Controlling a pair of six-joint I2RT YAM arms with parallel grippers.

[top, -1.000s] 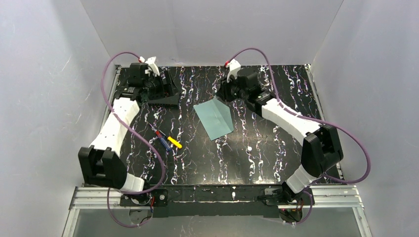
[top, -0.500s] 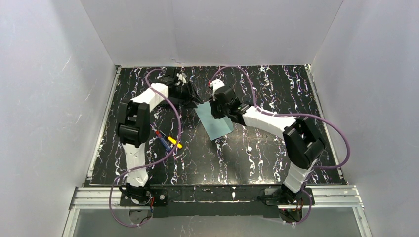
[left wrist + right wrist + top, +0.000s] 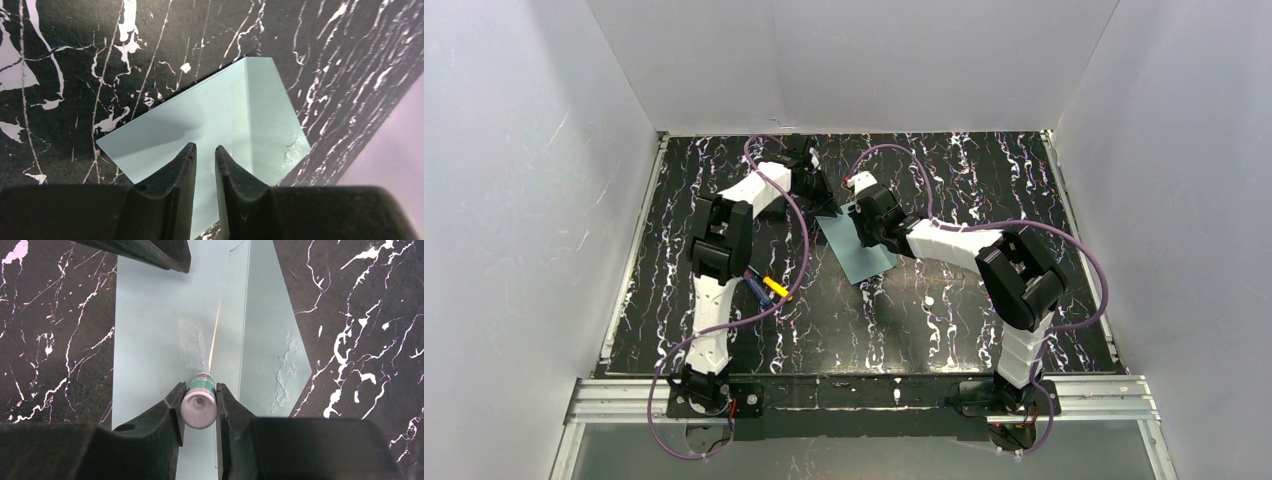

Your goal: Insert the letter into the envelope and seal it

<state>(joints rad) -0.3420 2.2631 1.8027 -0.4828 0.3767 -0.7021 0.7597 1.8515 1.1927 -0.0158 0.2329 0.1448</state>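
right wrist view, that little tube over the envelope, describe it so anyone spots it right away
On the black, white-veined table lies a teal envelope. Over it the right gripper is shut on a small tube that points along the envelope. It is the only round thing there, with a pale pink end and a green label, unlike the flat envelope.

The left arm has swung from the upper left of the overhead frame toward the centre, and its elbow has risen from the lower left to mid-frame. The left gripper now sits over the upper corner of the teal envelope, its jaws drawn in to a narrow gap. The right arm has come down, carrying the right gripper, clamped on a glue stick, lower over the envelope. The left arm now hides part of the small coloured tools.
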